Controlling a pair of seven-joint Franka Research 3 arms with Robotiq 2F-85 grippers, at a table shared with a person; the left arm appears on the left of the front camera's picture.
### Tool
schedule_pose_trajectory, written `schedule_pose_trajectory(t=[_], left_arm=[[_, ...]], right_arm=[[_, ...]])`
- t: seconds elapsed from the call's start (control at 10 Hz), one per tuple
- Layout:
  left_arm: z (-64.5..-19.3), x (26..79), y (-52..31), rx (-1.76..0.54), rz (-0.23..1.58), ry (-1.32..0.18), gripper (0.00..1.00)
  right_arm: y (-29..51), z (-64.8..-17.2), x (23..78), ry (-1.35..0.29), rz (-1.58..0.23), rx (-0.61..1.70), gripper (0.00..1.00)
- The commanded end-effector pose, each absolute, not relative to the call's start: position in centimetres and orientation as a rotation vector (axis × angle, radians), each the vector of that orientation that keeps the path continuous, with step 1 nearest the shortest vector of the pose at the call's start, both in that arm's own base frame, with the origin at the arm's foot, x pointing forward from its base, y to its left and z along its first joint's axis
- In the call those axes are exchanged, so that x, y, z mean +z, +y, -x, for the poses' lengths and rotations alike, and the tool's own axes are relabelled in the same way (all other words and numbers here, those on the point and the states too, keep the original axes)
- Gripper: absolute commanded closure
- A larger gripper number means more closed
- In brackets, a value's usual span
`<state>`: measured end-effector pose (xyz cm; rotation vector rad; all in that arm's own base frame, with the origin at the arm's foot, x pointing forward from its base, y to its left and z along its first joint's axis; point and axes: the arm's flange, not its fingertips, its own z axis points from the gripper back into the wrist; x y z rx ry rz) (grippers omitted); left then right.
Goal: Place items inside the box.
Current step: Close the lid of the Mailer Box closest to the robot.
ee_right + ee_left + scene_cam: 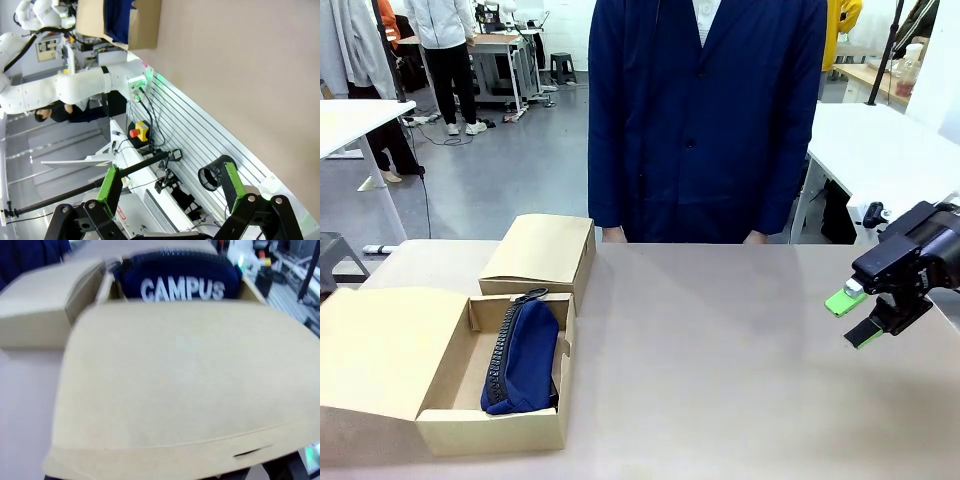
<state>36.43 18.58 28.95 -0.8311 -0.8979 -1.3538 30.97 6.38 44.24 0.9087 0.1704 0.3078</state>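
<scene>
An open cardboard box (448, 425) sits at the table's left, its lid (370, 350) folded out flat. Inside lies a navy zip pencil case (525, 355), its zipper along its left side. In the left wrist view the lid (180, 380) is very close, and behind it the case (182, 275) shows its white "CAMPUS" lettering. Only a dark bit of my left gripper shows, at that view's bottom right corner. My right gripper (855, 318) hovers open over the table's right edge, far from the box. Nothing lies between its green pads (112, 182).
A second, closed cardboard box (540, 250) stands just behind the open one. A person in a dark blue coat (705, 120) stands at the far edge, hands down. The right wrist view shows the open box (142, 25) far off and my left arm (75, 85) beyond the table edge.
</scene>
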Motion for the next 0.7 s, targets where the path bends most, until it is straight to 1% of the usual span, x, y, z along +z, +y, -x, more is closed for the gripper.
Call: schedule_pose_trajectory(t=[0.0,0.2,0.4,0.6], left_arm=[[-34.1,24.8,20.8,-1.353,0.870,-1.093,0.00],[-33.3,27.3,19.5,-1.350,0.917,-1.224,0.00],[-32.2,30.4,17.5,-1.341,0.890,-1.289,0.00],[-31.4,33.1,13.4,-1.381,0.876,-1.298,0.00]], right_arm=[[6.4,-30.8,44.4,0.173,-0.920,0.305,0.00],[6.4,-30.8,44.4,0.173,-0.920,0.305,0.00],[6.4,-30.8,44.4,0.173,-0.920,0.305,0.00],[6.4,-30.8,44.4,0.173,-0.920,0.305,0.00]])
